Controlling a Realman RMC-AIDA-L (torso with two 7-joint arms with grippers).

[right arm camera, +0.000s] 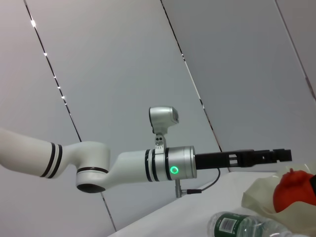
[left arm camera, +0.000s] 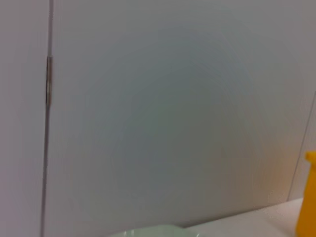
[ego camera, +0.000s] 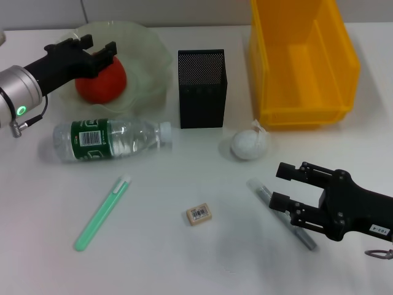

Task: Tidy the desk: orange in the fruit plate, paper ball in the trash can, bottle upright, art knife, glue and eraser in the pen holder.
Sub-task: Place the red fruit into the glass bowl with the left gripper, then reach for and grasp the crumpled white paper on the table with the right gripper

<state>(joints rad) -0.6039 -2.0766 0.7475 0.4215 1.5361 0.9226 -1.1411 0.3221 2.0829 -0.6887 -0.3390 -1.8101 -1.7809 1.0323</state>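
The orange [ego camera: 101, 83] lies in the pale green fruit plate [ego camera: 147, 46] at the back left. My left gripper [ego camera: 97, 49] is open just above the orange's far side. The bottle [ego camera: 110, 140] lies on its side in front of the plate. The black mesh pen holder [ego camera: 202, 89] stands mid-table, with the yellow trash can [ego camera: 301, 61] to its right. The paper ball [ego camera: 250, 143] lies in front of the trash can. My right gripper [ego camera: 284, 185] is open over a grey pen-shaped tool [ego camera: 301, 233]. The eraser [ego camera: 199, 214] lies near the front centre.
A slim green stick with a white tip [ego camera: 101, 212] lies at the front left. The right wrist view shows my left arm [right arm camera: 163, 165], the orange [right arm camera: 294, 190] and the bottle [right arm camera: 237, 227]. The left wrist view shows a wall, the plate rim [left arm camera: 153, 231] and the trash can's edge [left arm camera: 307, 207].
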